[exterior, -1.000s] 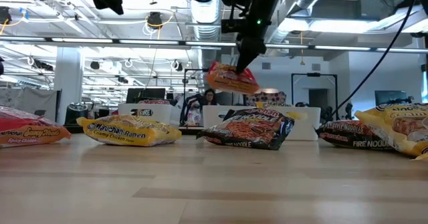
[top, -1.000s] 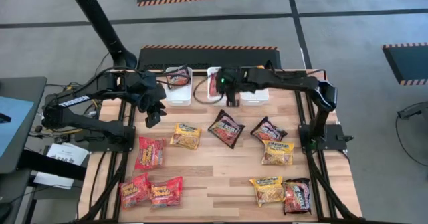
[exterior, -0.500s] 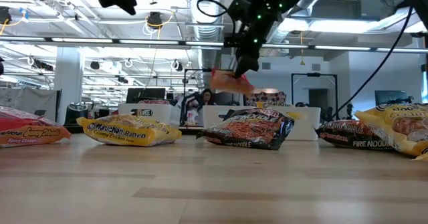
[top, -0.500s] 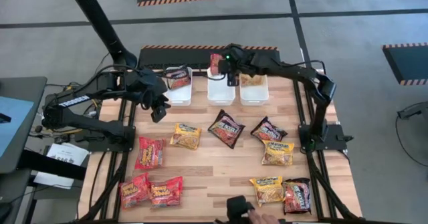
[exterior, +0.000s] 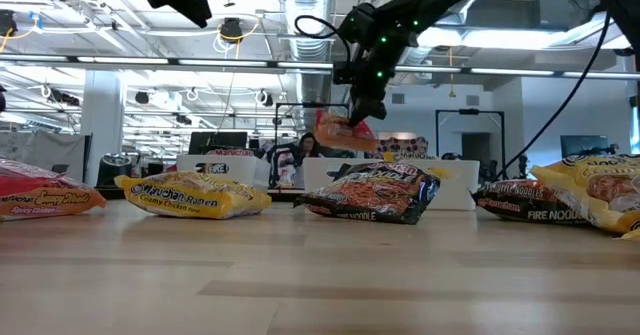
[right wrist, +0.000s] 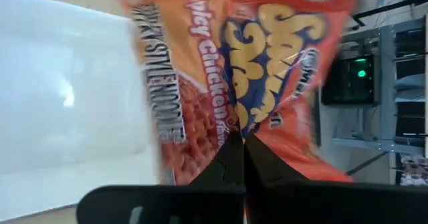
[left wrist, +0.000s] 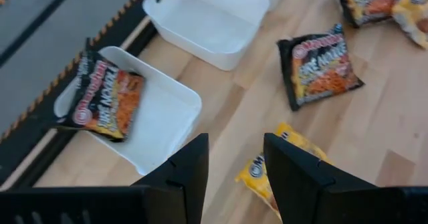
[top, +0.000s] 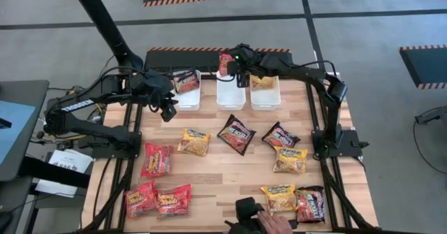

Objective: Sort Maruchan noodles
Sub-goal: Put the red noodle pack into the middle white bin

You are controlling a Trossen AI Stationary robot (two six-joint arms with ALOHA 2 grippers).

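The right gripper [top: 239, 61] is clenched on a red packet [top: 225, 63], holding it in the air over the far end of the middle bin [top: 230, 94], at about twelve o'clock on the table [top: 230, 174]. In the right wrist view the packet [right wrist: 234, 77] hangs pinched between the fingers [right wrist: 234, 158]. The left gripper [top: 167, 112] hovers with fingers parted and holds nothing, near the left bin [top: 186, 98], where a dark packet [top: 185, 80] seems to lean on the rim. Other packets lie scattered on the table, toward six o'clock.
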